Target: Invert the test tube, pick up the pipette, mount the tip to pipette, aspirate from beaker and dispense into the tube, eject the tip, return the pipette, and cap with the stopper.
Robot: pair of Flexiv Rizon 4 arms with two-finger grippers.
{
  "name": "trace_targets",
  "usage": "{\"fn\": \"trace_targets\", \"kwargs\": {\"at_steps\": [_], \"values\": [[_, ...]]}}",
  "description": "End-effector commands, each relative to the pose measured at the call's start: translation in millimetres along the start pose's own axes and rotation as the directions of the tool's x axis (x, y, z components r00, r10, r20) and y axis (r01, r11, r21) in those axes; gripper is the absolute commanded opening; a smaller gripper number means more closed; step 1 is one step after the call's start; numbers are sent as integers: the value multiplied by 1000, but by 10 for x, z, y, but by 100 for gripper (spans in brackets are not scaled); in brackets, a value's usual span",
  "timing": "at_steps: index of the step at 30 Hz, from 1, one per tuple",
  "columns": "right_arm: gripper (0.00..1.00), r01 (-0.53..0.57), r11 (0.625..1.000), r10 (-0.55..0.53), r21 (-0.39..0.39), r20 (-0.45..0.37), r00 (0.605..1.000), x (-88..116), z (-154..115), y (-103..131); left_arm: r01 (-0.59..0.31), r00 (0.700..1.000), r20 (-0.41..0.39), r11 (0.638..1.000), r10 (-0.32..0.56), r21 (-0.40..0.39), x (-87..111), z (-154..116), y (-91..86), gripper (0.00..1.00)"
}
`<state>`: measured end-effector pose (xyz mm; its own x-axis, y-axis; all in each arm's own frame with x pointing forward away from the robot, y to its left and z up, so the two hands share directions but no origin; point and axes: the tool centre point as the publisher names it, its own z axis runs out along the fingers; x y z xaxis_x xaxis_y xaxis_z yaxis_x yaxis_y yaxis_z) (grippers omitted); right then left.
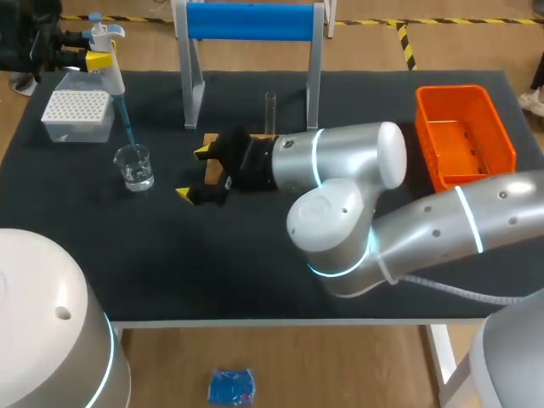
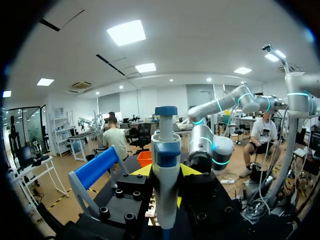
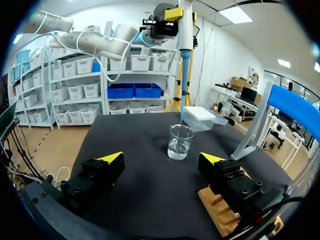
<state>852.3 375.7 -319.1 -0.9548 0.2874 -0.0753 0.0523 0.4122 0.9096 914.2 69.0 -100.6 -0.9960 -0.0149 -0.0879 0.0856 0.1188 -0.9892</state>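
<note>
Left pincer [image 2: 166, 171] clamps the pipette [image 1: 109, 75] — lower end right at the beaker [image 1: 134, 166]. Right pincer [image 1: 197, 172] spread wide, low over the table [image 1: 255, 280], nr the beaker.

No readable text anywhere on the table: the pipette [image 1: 113, 81] shows no legible label, the beaker [image 1: 134, 166] no markings that can be made out, and the tip box [image 1: 76, 115] no print.
</note>
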Motion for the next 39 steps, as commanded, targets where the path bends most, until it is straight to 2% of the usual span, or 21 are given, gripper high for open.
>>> {"fn": "trace_targets", "kwargs": {"at_steps": [1,22,39], "values": [[100,0,1000,0,-11,4,1000,13,10,-32,-2,1000,1,1000,2,0,1,3,1,0],[100,0,1000,0,-11,4,1000,13,10,-32,-2,1000,1,1000,2,0,1,3,1,0],[100,0,1000,0,-11,4,1000,13,10,-32,53,998,40,998,-52,-16,-143,-42,277,0]]}}
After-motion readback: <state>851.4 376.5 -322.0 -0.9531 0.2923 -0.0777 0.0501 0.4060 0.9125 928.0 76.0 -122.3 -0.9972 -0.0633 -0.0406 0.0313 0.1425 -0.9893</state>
